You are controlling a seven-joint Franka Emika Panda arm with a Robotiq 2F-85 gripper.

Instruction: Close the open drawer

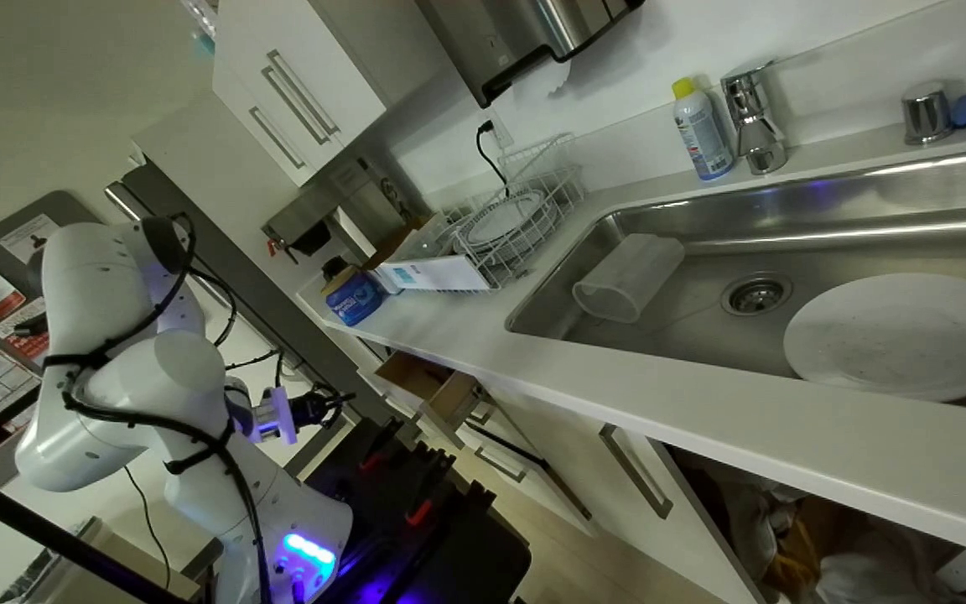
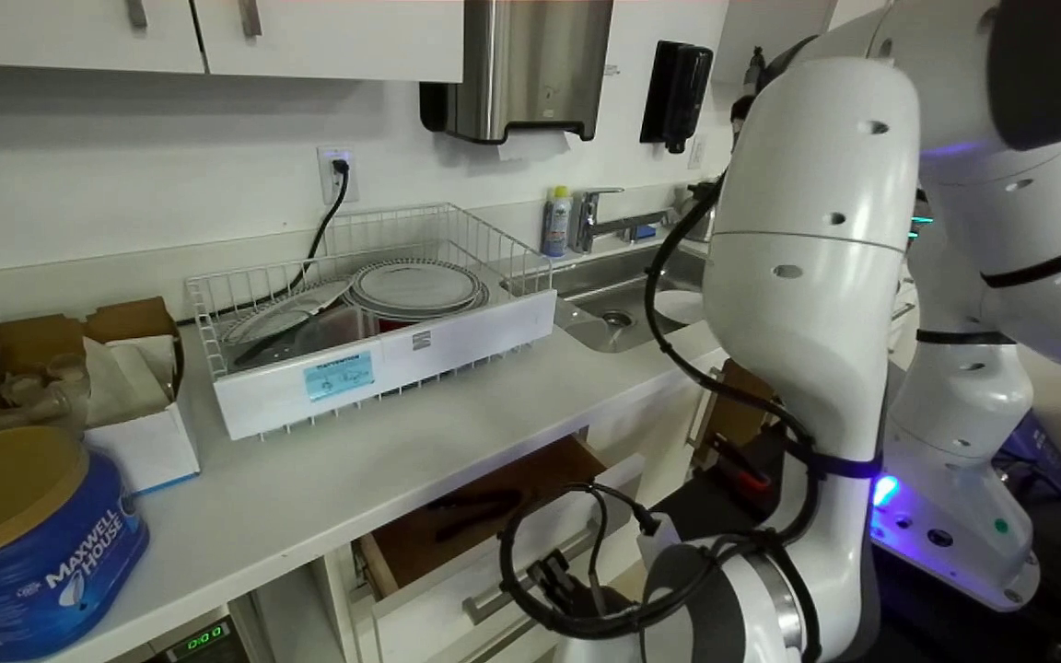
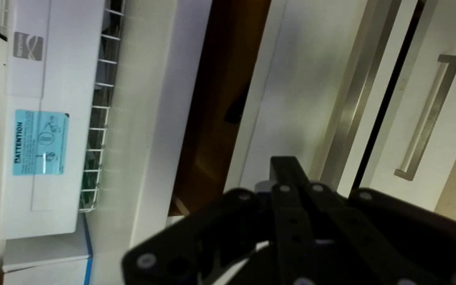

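Note:
The drawer stands open under the countertop, with a flat white front (image 2: 420, 612) and a brown wood-coloured inner box (image 1: 455, 396). Dark items lie inside it in an exterior view. In the wrist view the white front (image 3: 291, 95) crosses the middle, with a grey metal bar handle (image 3: 356, 99) and the dark interior (image 3: 216, 114) beside it. My gripper (image 3: 287, 166) is shut and empty, its fingertips over the drawer front between its top edge and handle. In the exterior views the gripper (image 1: 349, 398) is in front of the drawer; I cannot tell whether it touches.
The countertop edge (image 2: 346, 534) overhangs the drawer. A dish rack (image 2: 383, 354), a blue coffee tub (image 2: 33, 552) and a box (image 2: 148, 447) stand on it. Another handled front (image 3: 430, 114) is below the drawer. An open cupboard (image 1: 818, 537) shows clutter.

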